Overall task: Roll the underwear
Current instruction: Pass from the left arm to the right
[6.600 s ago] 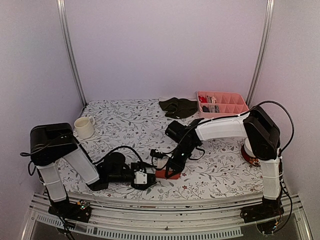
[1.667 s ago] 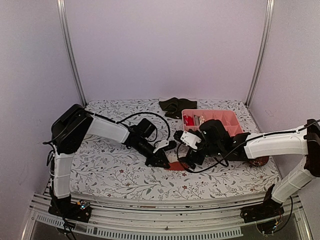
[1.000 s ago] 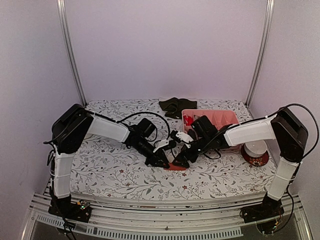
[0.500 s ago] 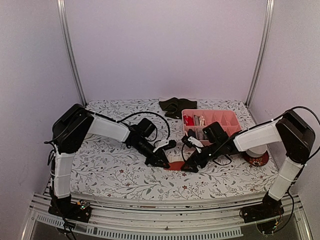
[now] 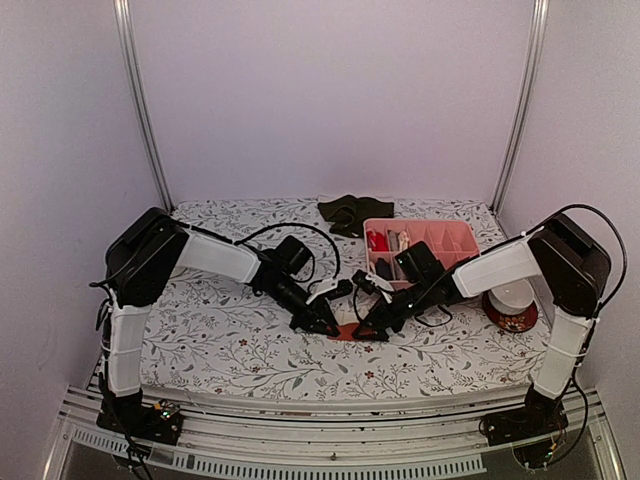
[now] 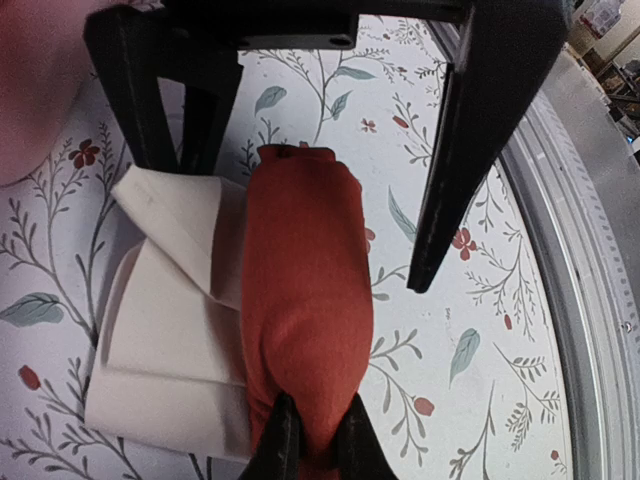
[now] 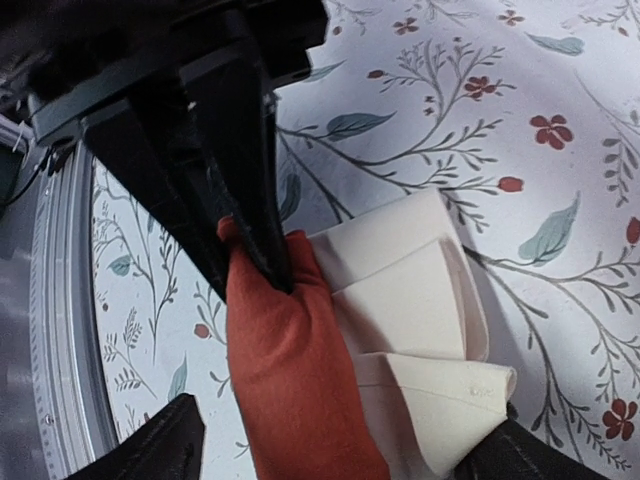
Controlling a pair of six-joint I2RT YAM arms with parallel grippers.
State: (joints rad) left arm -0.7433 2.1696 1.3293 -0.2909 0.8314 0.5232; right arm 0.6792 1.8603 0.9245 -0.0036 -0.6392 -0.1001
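Observation:
A rust-red underwear (image 6: pixel 300 300) lies rolled into a tight tube on the floral cloth, with a whitish folded piece (image 6: pixel 170 330) against its side. My left gripper (image 6: pixel 312 415) is shut on one end of the red roll (image 5: pixel 345 329). My right gripper (image 7: pixel 335 450) is open and straddles the roll (image 7: pixel 300 380) and the whitish piece (image 7: pixel 410 300) from the other end, its fingers (image 6: pixel 470 150) on either side. The left gripper's fingers (image 7: pixel 240 180) show pinching the roll's far end. A dark olive underwear (image 5: pixel 345 213) lies crumpled at the back.
A pink divided tray (image 5: pixel 470 232) holding some rolled items stands right behind the right arm. A red and white bowl (image 5: pixel 510 305) sits at the right edge. The table's metal front rail (image 6: pixel 590 300) runs close beside the roll.
The right gripper drew off to the right, then came back left to the roll. The left gripper has moved and closed, pinching the red roll's end.

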